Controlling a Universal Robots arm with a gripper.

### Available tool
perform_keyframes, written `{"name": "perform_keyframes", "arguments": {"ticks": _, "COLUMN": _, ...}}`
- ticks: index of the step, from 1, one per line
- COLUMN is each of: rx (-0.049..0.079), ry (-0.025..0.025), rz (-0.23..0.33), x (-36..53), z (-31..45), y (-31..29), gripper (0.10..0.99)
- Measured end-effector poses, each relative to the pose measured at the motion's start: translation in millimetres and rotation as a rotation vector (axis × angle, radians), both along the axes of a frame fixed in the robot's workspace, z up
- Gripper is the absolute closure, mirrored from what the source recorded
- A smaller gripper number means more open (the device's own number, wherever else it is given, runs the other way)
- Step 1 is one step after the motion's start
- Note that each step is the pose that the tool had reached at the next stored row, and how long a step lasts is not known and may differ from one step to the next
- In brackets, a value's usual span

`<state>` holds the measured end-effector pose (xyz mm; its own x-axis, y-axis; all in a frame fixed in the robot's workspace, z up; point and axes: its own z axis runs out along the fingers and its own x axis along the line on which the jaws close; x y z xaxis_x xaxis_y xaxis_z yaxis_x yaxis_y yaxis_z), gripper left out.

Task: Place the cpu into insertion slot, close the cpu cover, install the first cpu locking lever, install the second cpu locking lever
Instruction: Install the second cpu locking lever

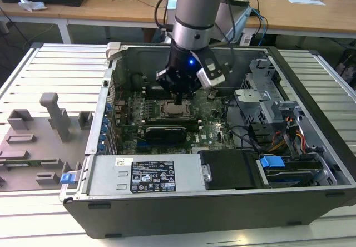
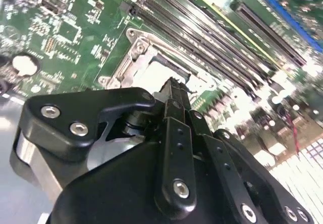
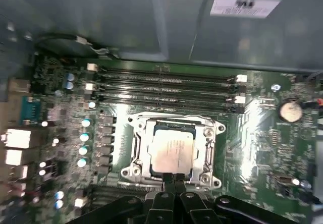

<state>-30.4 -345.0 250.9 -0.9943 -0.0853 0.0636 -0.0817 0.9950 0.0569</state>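
First wrist view is the useful one here: the cpu [image 3: 171,152] is already sitting in the insertion slot [image 3: 143,148], pale top facing up, and the cpu cover [image 3: 174,119] looks folded down around it, with the chip showing through its square window. So I'd say step one is done and the cover is down or very nearly so, which puts the work at the cover/first lever stage.

The gripper [image 3: 174,179] hangs directly above the socket's near edge, with its fingers [image 3: 168,182] pinched together side by side. No visible gap between them, and nothing held as far as I can see. The tips are right at the frame's edge, but I can't tell whether they're actually touching it.

In the exterior view, the gripper [image 1: 178,99] points straight down into the open case [image 1: 222,213], with the socket just below its tips.

I honestly can't pick out the locking levers, so I can't say whether either is latched. Whatever follows needs a gentle push without sliding onto the chip.
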Motion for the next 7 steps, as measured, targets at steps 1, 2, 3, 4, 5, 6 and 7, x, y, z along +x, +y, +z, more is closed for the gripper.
{"name": "perform_keyframes", "arguments": {"ticks": 1, "rx": 0.0, "ry": 0.0, "rz": 0.0, "x": 0.0, "z": 4.2, "y": 0.0, "gripper": 0.98}}
{"name": "perform_keyframes", "arguments": {"ticks": 2, "rx": 0.0, "ry": 0.0, "rz": 0.0, "x": 0.0, "z": 7.2, "y": 0.0, "gripper": 0.98}}
{"name": "perform_keyframes", "arguments": {"ticks": 3, "rx": 0.0, "ry": -0.0001, "rz": 0.0, "x": 0.0, "z": 7.4, "y": 0.0, "gripper": 0.98}}
{"name": "perform_keyframes", "arguments": {"ticks": 4, "rx": 0.0, "ry": -0.0001, "rz": 0.0, "x": 0.0, "z": 7.4, "y": 0.0, "gripper": 0.98}}
{"name": "perform_keyframes", "arguments": {"ticks": 5, "rx": 0.0, "ry": -0.0001, "rz": 0.0, "x": 0.0, "z": 7.4, "y": 0.0, "gripper": 0.98}}
{"name": "perform_keyframes", "arguments": {"ticks": 6, "rx": 0.0, "ry": 0.0, "rz": 0.0, "x": 0.0, "z": 7.5, "y": 0.0, "gripper": 0.98}}
{"name": "perform_keyframes", "arguments": {"ticks": 7, "rx": 0.0, "ry": -0.0001, "rz": 0.0, "x": 0.0, "z": 7.5, "y": 0.0, "gripper": 0.98}}
